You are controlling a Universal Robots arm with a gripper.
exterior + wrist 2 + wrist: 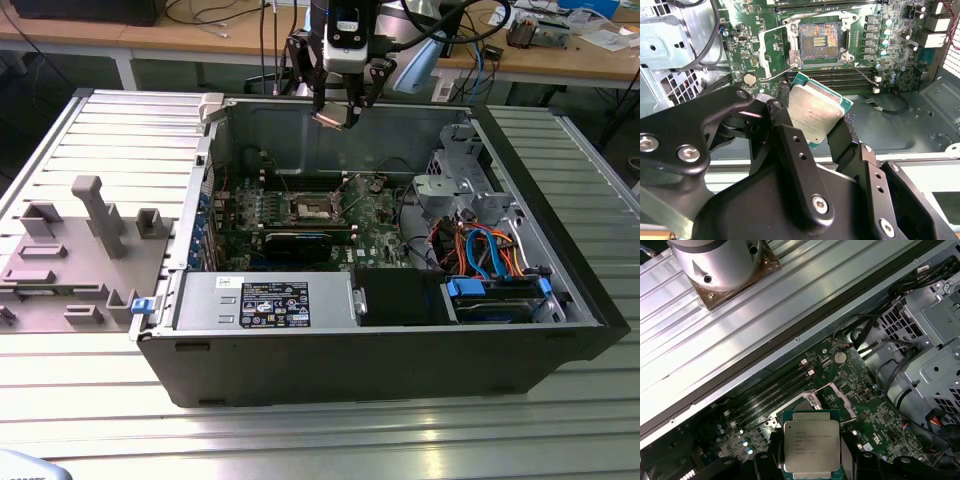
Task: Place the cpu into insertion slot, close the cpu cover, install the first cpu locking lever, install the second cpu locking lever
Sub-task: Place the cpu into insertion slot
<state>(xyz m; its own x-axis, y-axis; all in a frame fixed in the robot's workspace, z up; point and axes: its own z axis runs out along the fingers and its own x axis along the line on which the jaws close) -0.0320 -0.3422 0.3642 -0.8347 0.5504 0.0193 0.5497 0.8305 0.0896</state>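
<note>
The gripper (336, 112) hangs over the back wall of the open computer case (380, 360), well above the green motherboard (375, 215). Its two black fingers (781, 120) are clamped on opposite edges of the cpu (815, 112), which is held clear of everything else. The chip's silver metal top faces both wrist views, and its green rim shows around that top.

The insertion slot (819, 42) lies below the chip, well apart from it. In the exterior view it sits lower in the picture and slightly toward that view's left of the gripper, so I judge that the gap to close is mostly downward, with a small shift across the board. The socket is bare, and its contact field is exposed. The cpu cover (763, 52) stands swung open just beside the socket, so nothing lies over the opening. Chip and socket are both near-square. In the second wrist view the chip's edges look turned a little against the socket's frame, though the camera angle may account for that.

Count:
- One cpu, one insertion slot and one cpu cover.
- One thin lever rod (865, 74) that I can make out beside the socket. I cannot tell where a second one is.
- One round coin battery (749, 78), near the cover.
</note>
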